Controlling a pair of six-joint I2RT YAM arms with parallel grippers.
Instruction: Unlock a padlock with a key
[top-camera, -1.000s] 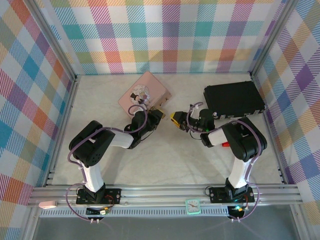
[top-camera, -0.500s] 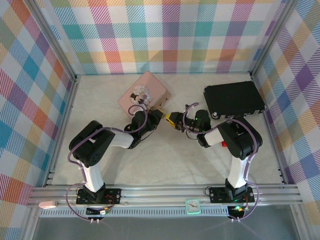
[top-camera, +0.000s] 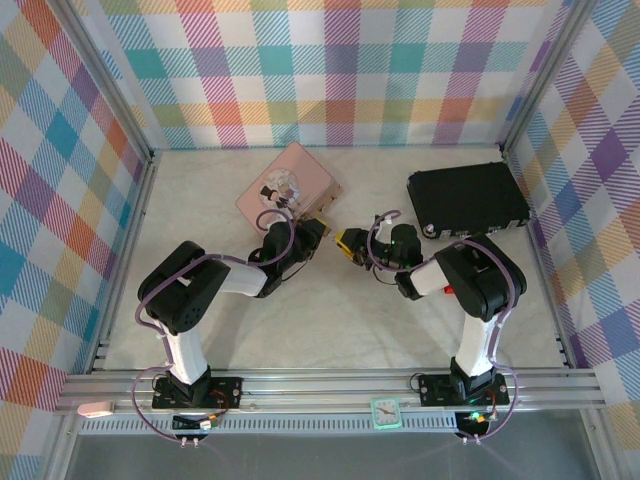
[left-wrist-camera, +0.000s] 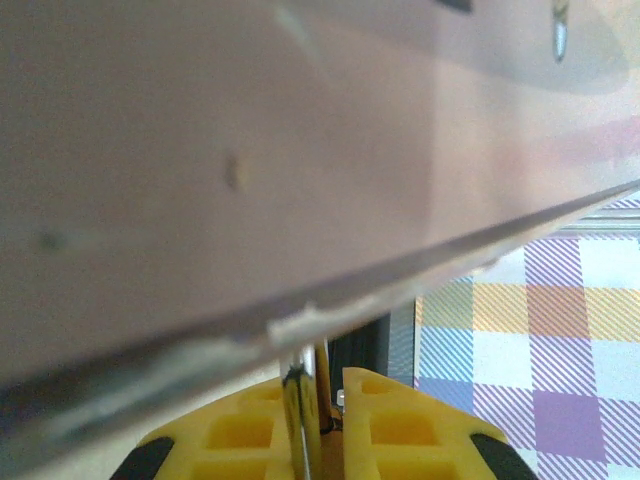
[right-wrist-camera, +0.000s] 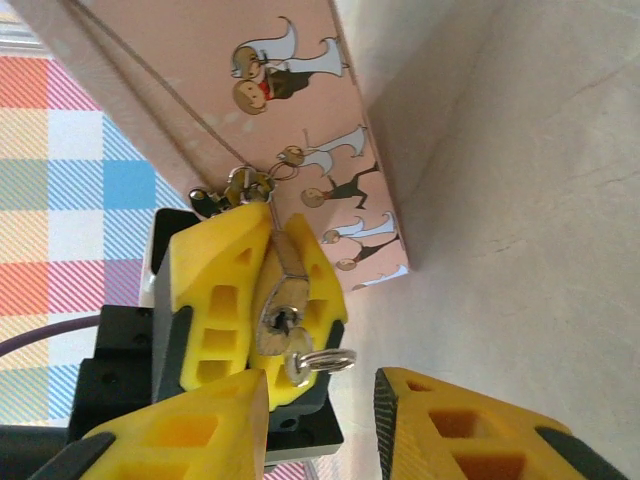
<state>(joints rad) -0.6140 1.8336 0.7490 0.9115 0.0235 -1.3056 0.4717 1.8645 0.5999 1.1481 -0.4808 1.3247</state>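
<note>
Now L gripper (left-wrist-camera: 320, 390) pinches padlock (right-wrist-camera: 292, 285) w/ key (right-wrist-camera: 275, 330) — R gripper (right-wrist-camera: 320, 390) part-spread, just beside key.

top: overhead, far | wrists: close, both facing pink tin (right-wrist-camera: 200, 50)

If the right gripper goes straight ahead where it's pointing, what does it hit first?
Probably the key at the end of the padlock that the left gripper holds, though depth is unclear.

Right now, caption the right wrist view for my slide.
Left gripper clamps padlock beside the pink tin; right gripper open nearby.
</note>
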